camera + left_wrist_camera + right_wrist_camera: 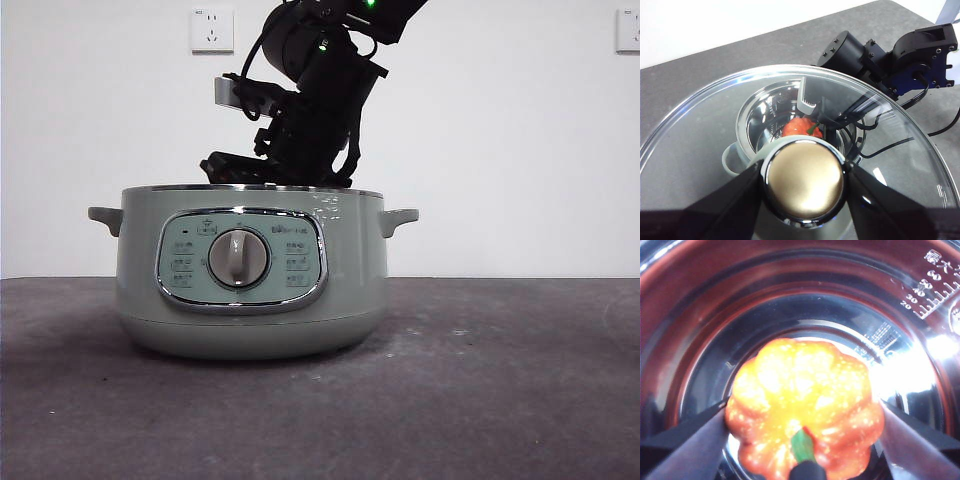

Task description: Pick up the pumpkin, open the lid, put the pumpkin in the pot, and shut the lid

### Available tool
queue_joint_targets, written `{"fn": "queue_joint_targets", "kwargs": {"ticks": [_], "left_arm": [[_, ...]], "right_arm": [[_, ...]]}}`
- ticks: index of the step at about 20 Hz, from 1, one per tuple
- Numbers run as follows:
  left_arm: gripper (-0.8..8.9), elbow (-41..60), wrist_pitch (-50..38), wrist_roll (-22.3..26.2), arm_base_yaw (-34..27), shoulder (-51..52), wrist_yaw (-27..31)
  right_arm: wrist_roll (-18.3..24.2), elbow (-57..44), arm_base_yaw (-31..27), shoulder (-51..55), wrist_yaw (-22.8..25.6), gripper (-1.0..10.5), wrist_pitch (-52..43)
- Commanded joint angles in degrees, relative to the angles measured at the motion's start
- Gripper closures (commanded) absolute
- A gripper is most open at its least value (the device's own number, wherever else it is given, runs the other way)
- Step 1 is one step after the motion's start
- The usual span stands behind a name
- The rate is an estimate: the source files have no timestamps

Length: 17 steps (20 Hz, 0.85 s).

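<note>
Now I am at the third step — putting the pumpkin in the pot. My right gripper is letting go of the pumpkin's sides and reaches down inside the steel bowl, the pumpkin low over the floor of it. My left gripper is closed on the knob of the lid, holding it lifted clear above the open pot on the worktop. Next, I judge, the right arm must rise out — only afterwards can the lid come down squarely on the rim.
</note>
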<state>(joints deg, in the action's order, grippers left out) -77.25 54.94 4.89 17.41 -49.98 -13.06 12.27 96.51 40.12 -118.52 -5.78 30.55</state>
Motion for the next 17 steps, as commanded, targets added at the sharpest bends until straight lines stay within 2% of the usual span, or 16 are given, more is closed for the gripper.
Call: {"fn": "queue_joint_targets", "kwargs": {"ticks": [1,4,8,10,13,17], "left_arm": [[8.22,-0.9,-2.6,-0.1,-0.2,0.6,-0.5],[8.22,-0.9,-2.6,-0.1,-0.2,0.5,-0.5],[8.22,-0.9,-4.0,-0.1,-0.2,-1.0,-0.6],[8.22,-0.9,-5.8,-0.1,-0.1,-3.6,-1.0],[8.22,-0.9,-9.2,0.4,-0.1,-8.3,-3.8],[8.22,-0.9,-14.3,1.2,1.2,-15.3,-3.8]], "right_arm": [[-0.9,0.2,0.2,0.0,0.2,2.8,0.7],[-1.2,0.3,0.2,4.7,0.5,2.8,1.0],[-4.3,0.3,0.0,18.2,10.8,2.9,5.9],[-6.8,0.3,0.0,26.3,13.7,2.9,9.6],[-8.5,0.3,0.0,35.8,13.6,2.9,14.0],[-10.1,0.3,0.0,45.0,13.3,2.9,19.8]]}}
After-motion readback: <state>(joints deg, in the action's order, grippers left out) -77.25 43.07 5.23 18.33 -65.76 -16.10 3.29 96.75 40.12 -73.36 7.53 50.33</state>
